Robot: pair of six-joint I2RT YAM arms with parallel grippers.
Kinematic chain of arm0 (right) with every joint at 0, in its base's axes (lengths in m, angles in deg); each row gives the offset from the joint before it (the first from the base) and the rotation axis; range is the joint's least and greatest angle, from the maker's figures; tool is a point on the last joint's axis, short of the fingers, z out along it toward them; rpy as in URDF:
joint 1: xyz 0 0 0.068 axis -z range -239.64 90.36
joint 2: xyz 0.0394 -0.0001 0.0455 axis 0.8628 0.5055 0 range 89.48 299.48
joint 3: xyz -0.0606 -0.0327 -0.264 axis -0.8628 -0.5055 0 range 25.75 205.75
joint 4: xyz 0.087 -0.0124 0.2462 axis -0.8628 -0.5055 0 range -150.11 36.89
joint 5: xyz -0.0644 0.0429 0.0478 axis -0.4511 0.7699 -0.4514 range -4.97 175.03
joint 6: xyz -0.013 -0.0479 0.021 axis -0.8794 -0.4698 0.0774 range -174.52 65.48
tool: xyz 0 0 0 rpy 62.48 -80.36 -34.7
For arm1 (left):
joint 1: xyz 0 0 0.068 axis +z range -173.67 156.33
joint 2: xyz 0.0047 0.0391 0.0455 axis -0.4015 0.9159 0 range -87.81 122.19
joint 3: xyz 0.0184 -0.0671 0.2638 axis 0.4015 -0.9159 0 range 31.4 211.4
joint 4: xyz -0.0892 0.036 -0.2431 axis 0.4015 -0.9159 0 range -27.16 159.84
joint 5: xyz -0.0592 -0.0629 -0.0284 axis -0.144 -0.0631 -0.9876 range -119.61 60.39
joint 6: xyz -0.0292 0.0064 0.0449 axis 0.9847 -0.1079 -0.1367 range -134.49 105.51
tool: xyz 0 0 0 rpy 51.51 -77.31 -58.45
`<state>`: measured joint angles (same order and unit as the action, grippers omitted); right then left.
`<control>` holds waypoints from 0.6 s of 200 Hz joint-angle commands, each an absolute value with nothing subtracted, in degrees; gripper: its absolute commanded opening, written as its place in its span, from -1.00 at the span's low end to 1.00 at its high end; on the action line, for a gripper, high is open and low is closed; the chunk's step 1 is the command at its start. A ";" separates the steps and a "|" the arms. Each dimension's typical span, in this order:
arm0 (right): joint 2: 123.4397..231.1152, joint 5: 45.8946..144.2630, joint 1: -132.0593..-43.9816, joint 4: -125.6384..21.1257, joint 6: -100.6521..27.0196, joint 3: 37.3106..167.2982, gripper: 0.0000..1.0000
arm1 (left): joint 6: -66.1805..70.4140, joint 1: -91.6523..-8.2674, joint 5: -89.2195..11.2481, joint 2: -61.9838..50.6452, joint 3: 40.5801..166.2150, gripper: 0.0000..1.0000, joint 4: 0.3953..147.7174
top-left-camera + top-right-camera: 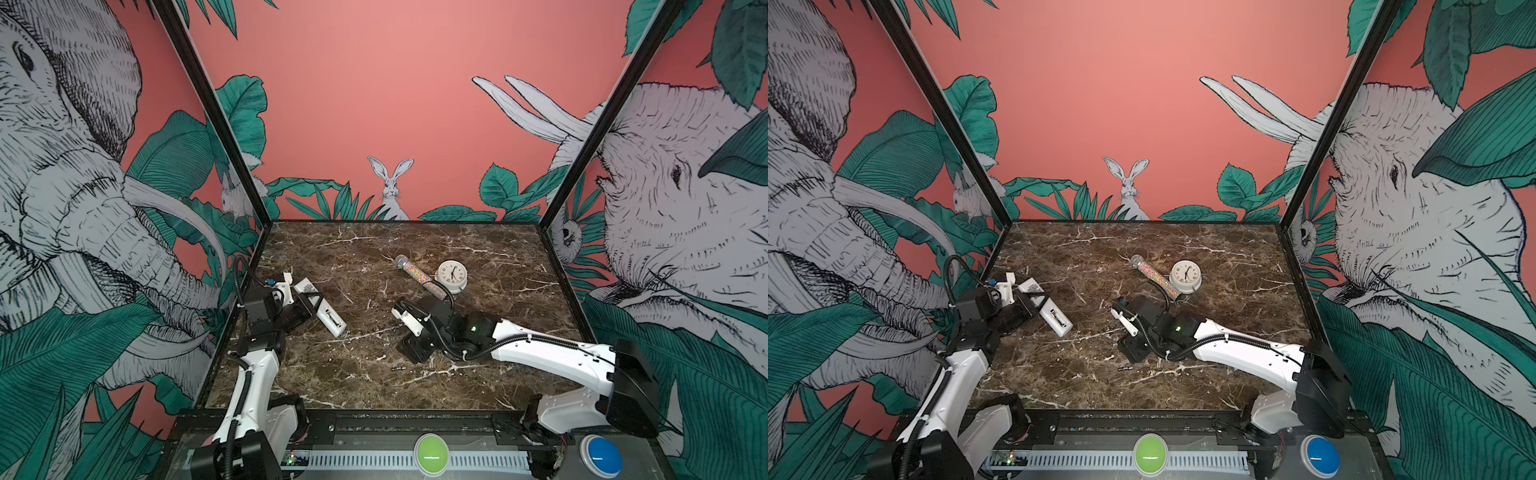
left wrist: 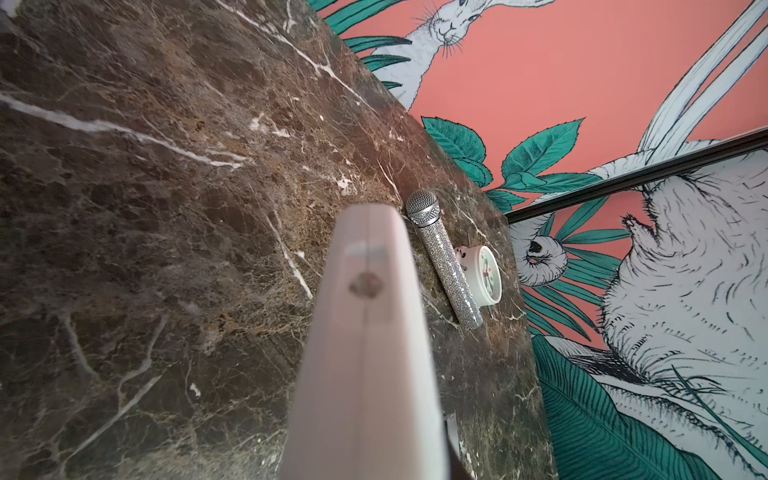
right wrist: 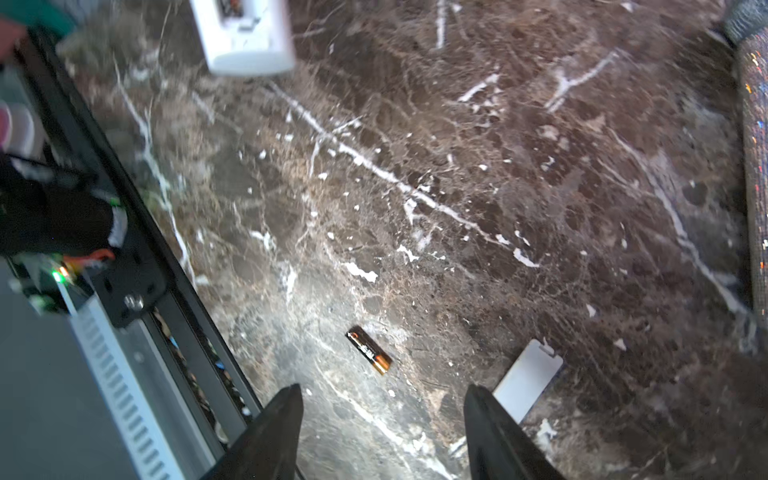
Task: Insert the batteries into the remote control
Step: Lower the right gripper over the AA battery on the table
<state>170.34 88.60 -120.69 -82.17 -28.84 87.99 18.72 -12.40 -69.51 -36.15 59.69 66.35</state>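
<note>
Marble surface (image 1: 415, 249) carried one loose battery (image 3: 369, 350) just ahead of the right hand (image 3: 382, 411), fingers apart, empty. Only the right wrist view showed a white cover (image 3: 527, 380) beside that hand; battery print was unreadable. In both top views the left hand (image 1: 309, 300) was clamped on the remote (image 1: 332, 321), open bay up, near the left edge; its sticker (image 1: 303, 286) was illegible. Left wrist view showed the mesh head of the mic (image 2: 442, 262), clock (image 2: 488, 274) just beside.

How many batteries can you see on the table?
1. The battery lies loose on the marble table, just ahead of the open right claw. Another may be hidden inside the remote control.
</note>
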 commanded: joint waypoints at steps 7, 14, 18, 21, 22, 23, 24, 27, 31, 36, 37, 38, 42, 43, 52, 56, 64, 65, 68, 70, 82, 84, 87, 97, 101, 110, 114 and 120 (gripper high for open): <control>175.59 85.28 -120.44 -97.64 -4.32 97.07 0.29 | 17.17 -14.23 -67.61 -38.10 61.11 -1.00 66.55; 176.76 85.64 -120.42 -99.89 -1.44 99.04 0.30 | 16.49 -15.77 -66.56 -38.09 61.58 -1.00 66.05; 177.22 85.79 -120.38 -100.88 0.48 99.90 0.30 | 16.31 -16.62 -66.04 -38.01 61.78 -1.00 65.97; 177.66 85.91 -120.34 -101.51 1.93 100.41 0.31 | 16.37 -17.29 -65.85 -37.98 61.91 -1.00 66.16; 177.82 86.00 -120.31 -101.61 2.40 100.43 0.31 | 16.41 -17.53 -65.79 -37.98 61.95 -1.00 66.24; 177.94 86.08 -120.30 -101.79 2.86 100.49 0.31 | 16.38 -17.66 -65.77 -37.98 61.97 -1.00 66.32; 178.10 86.17 -120.29 -101.93 3.35 100.47 0.31 | 16.38 -17.81 -65.71 -37.98 61.97 -1.00 66.41; 178.36 86.51 -120.16 -102.33 4.70 100.48 0.31 | 16.42 -18.19 -65.66 -37.93 62.05 -1.00 66.60; 178.75 86.86 -120.08 -102.98 6.55 102.37 0.31 | 16.58 -18.65 -65.64 -38.00 62.14 -1.00 66.81; 179.21 87.42 -119.95 -103.51 8.69 102.85 0.31 | 16.54 -19.19 -65.57 -38.20 62.24 -1.00 66.97; 179.30 87.54 -119.90 -103.58 9.30 102.93 0.31 | 16.54 -19.32 -65.52 -38.26 62.24 -1.00 67.04; 179.39 87.69 -119.83 -103.65 9.82 102.97 0.31 | 16.54 -19.47 -65.45 -38.30 62.29 -1.00 67.03; 179.67 88.16 -119.74 -103.74 11.74 103.16 0.31 | 16.33 -19.81 -65.02 -38.50 62.38 -1.00 67.03; 179.75 88.27 -119.75 -103.74 12.18 103.22 0.31 | 16.30 -19.94 -64.90 -38.59 62.36 -1.00 67.03; 180.35 89.22 -119.53 -103.54 15.82 103.36 0.31 | 15.41 -20.88 -62.23 -39.29 62.64 -1.00 66.49; 180.55 89.71 -119.38 -103.40 17.96 103.21 0.31 | 15.09 -21.33 -61.17 -39.62 62.75 -1.00 66.18; 180.70 90.67 -119.12 -102.89 22.20 102.48 0.31 | 14.55 -22.02 -59.91 -40.21 63.06 -1.00 65.80; 180.70 90.75 -119.04 -102.74 22.78 102.35 0.31 | 14.49 -22.14 -59.84 -40.32 63.09 -1.00 65.80; 180.71 91.30 -118.98 -102.20 24.58 101.82 0.30 | 14.15 -22.47 -59.29 -40.51 63.26 -1.00 65.60; 180.71 91.60 -118.97 -101.70 25.90 101.46 0.30 | 13.87 -22.75 -58.90 -40.70 63.40 -1.00 65.30; 180.48 92.86 -118.95 -97.59 31.82 98.14 0.27 | 12.56 -24.01 -56.66 -41.44 64.38 -1.00 63.65; 180.52 93.01 -118.96 -97.10 32.61 97.77 0.26 | 12.40 -24.17 -56.44 -41.52 64.49 -1.00 63.50; 180.67 93.22 -118.97 -96.73 33.74 97.38 0.26 | 12.14 -24.36 -56.16 -41.68 64.67 -1.00 63.31; 182.18 93.68 -119.45 -96.50 36.27 97.15 0.22 | 11.56 -24.97 -55.66 -42.03 64.80 -1.00 63.36; 182.74 93.69 -119.48 -96.85 36.65 97.31 0.21 | 11.46 -25.17 -55.56 -42.06 64.80 -1.00 63.33; 183.99 93.82 -119.96 -97.77 37.87 97.71 0.18 | 11.38 -25.77 -55.46 -42.34 64.79 -1.00 63.33; 184.69 94.01 -120.16 -97.68 38.43 97.80 0.17 | 11.35 -25.82 -55.45 -42.47 64.63 -1.00 63.33; 185.58 94.23 -120.49 -97.75 39.24 97.99 0.15 | 11.35 -26.11 -55.37 -42.68 64.43 -1.00 63.47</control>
